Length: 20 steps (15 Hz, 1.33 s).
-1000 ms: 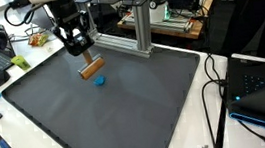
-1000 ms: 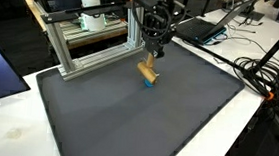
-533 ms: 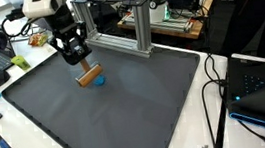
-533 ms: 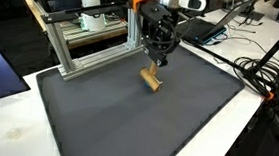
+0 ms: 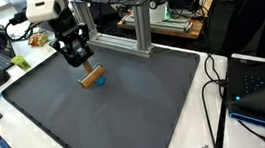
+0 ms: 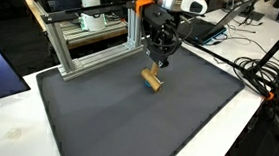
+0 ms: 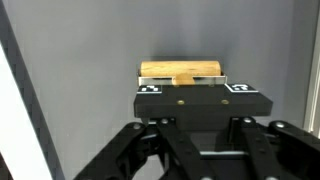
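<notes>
We see the pincer [image 5: 84, 63] clamped on a wooden roller [image 5: 92, 78], holding it tilted low over the dark mat [image 5: 127, 115], just beside a small blue piece [image 5: 100, 84]. The roller is short, tan and smooth, with a rounded face. We judge it light, stiff and sturdy, best gripped by its handle.

Even, bright overhead room light is seen throughout; shadows are kept soft, no glare is noted, and the wrist view's foreground is slightly blurred.
</notes>
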Each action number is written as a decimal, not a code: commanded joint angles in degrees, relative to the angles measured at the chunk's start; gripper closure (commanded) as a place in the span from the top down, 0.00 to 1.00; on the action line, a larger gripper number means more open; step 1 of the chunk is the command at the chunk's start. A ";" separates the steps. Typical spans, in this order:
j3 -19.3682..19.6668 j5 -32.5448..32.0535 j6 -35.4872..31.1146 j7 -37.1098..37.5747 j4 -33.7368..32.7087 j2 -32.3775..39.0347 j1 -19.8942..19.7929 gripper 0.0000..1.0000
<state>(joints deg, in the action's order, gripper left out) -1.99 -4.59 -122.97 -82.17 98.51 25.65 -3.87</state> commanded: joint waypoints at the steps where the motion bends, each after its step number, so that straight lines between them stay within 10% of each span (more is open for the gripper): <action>1: -1.24 0.35 1.45 -0.86 0.08 -0.84 -0.31 0.22; 20: -1.68 1.42 -4.61 0.68 7.11 -2.99 -0.92 0.22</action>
<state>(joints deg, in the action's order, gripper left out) -3.20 -4.04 -125.92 -81.74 102.22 24.72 -4.31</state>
